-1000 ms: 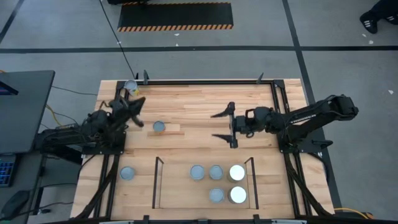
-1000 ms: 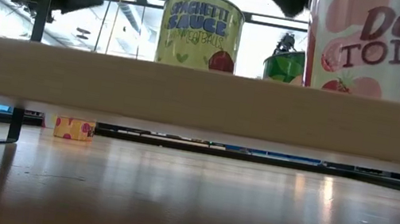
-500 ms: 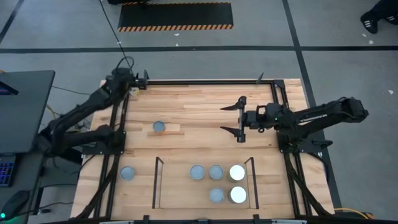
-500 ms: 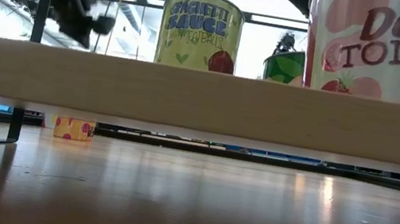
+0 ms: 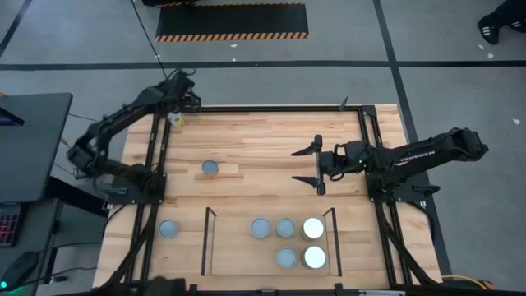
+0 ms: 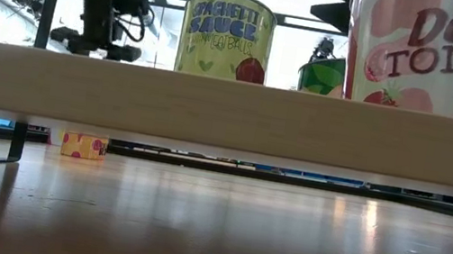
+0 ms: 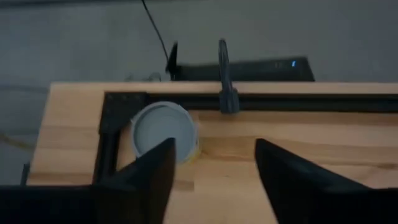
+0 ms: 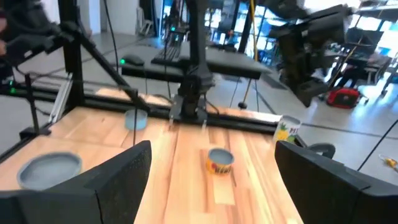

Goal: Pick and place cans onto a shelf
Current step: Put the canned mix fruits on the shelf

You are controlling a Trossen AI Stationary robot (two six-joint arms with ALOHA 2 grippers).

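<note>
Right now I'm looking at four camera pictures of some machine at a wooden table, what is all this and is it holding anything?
Two dark robot arms work at a wooden table. One picture looks straight down, one looks level across the tabletop, and one comes from each arm's wrist. The left pincer is open above a can in the table's far corner. The right pincer is open over mid-table. Neither holds anything. Five cans already stand in the shelf, a light-wood bay with thin dark rails. One loose can sits mid-table, another outside the shelf.
</note>
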